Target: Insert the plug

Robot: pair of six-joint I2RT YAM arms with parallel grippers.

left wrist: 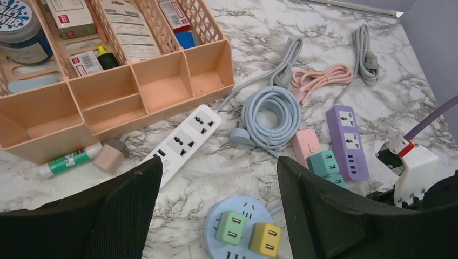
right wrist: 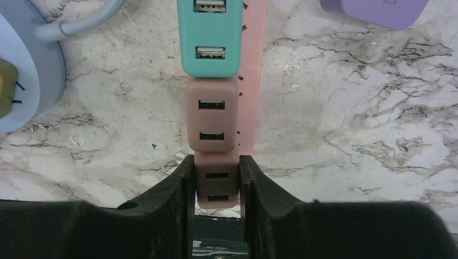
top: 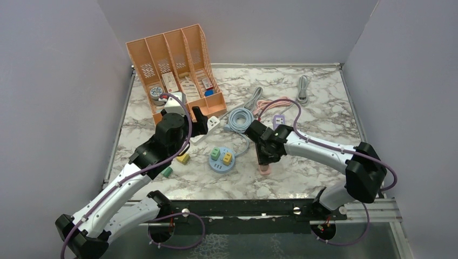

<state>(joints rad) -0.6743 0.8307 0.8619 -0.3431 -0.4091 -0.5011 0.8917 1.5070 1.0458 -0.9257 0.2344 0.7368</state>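
right fingers [right wrist: 175, 189] clamped on sides of pink plug [right wrist: 217, 189], side pinch probably so plug can go straight down. plug sits at end of pink strip [right wrist: 253, 65], butted against second pink adapter [right wrist: 211, 116], teal adapter [right wrist: 209, 38] beyond that. looks like last free slot in row. can't tell if fully seated or just resting on top. left fingers [left wrist: 129, 210] spread wide, holding nothing, hanging over desk [left wrist: 227, 167] near round blue hub [left wrist: 246, 208], probs just out of the way.
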